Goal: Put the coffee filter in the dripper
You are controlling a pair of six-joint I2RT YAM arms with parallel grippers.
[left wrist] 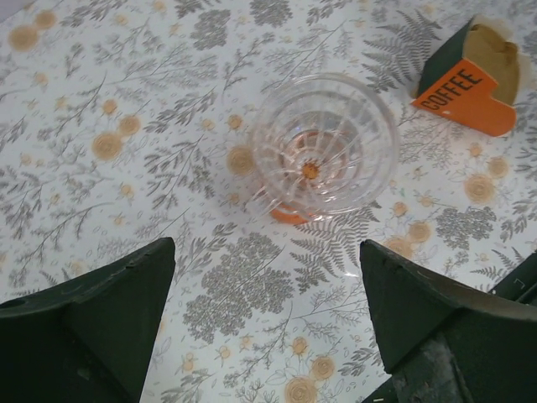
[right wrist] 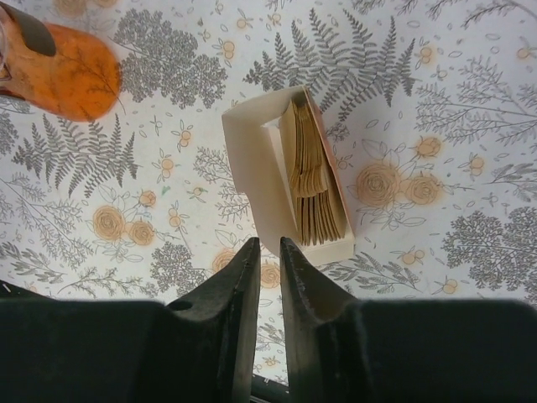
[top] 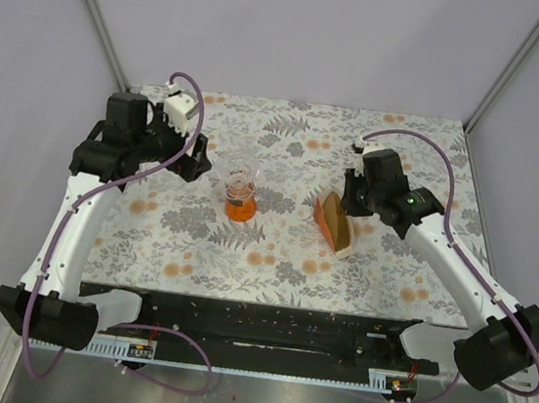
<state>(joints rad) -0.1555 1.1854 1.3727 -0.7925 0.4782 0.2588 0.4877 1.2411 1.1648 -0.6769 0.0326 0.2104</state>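
Note:
The dripper [top: 240, 193], clear with an orange base, stands upright at mid-table. It shows from above in the left wrist view [left wrist: 323, 147], and its orange base shows in the right wrist view [right wrist: 63, 71]. No single coffee filter shows apart from the stack of brown papers [right wrist: 315, 180] in the beige holder [top: 334, 221]. My left gripper [top: 194, 161] is open and empty, left of the dripper and above the cloth [left wrist: 267, 246]. My right gripper [top: 353, 200] hovers over the holder's near end [right wrist: 269, 243], its jaws a narrow slit apart with nothing between them.
The holder [left wrist: 470, 80] has an orange side printed COFFEE and lies right of the dripper. A floral cloth [top: 272, 261] covers the table. Grey walls stand at the back and sides. A black rail [top: 254, 327] runs along the near edge.

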